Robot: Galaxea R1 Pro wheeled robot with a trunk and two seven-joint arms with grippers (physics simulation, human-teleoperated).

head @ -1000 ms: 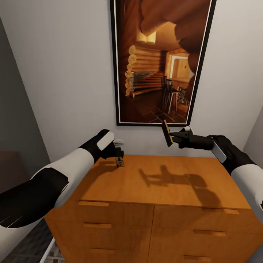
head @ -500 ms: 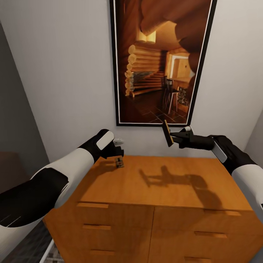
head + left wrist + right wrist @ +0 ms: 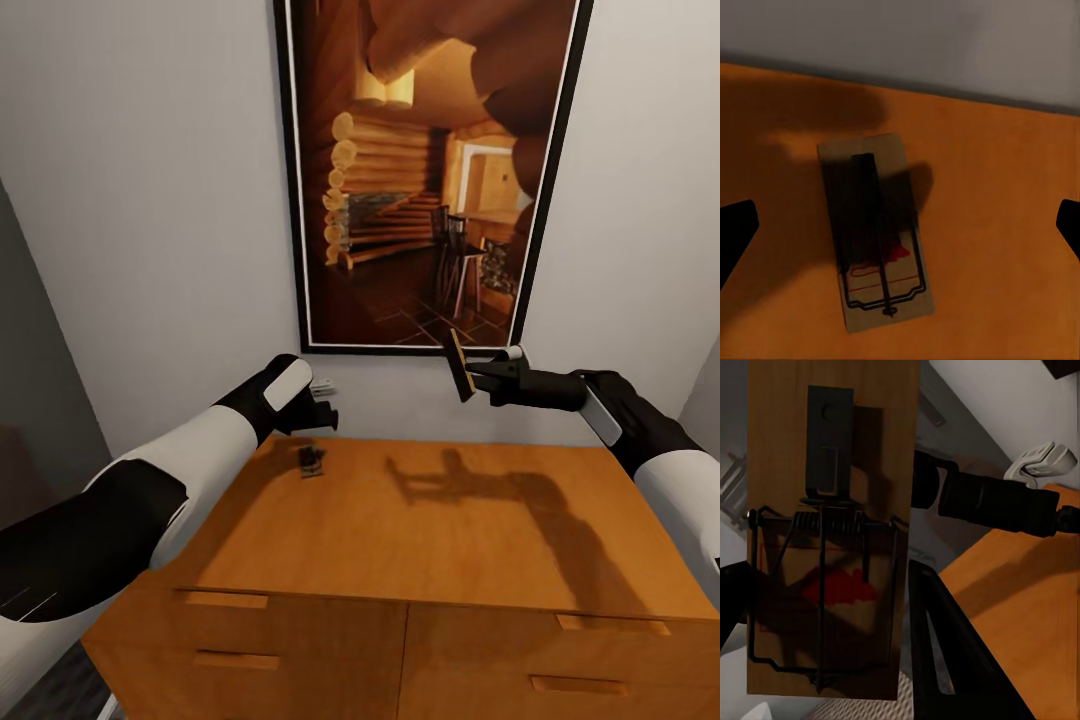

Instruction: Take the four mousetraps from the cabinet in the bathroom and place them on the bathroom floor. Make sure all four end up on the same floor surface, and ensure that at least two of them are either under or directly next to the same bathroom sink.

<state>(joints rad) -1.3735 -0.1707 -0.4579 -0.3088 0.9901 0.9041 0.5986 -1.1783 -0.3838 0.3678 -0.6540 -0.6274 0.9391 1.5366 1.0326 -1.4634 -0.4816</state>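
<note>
Right gripper (image 3: 472,373) is clamped on a mousetrap (image 3: 458,364), holding the thin board on edge in the air above the cabinet (image 3: 430,520), in front of the lower edge of a framed picture (image 3: 425,170) on the wall. Seen from the right wrist, that trap (image 3: 832,529) shows its dark spring, bar and a red mark on the wood, with a dark finger (image 3: 952,660) beside it. Left gripper (image 3: 318,412) hangs over the cabinet's back left corner with its jaws spread wide; the left wrist view shows the two dark fingertips (image 3: 735,232) far apart at the frame's edges. Between them, lying flat on the orange top (image 3: 1005,225), is a second trap (image 3: 874,229), apart from both fingers. From the head it appears as a small dark shape (image 3: 312,461) just below the left gripper. Drawer fronts with slim handles (image 3: 224,600) line the cabinet's near face.
</note>
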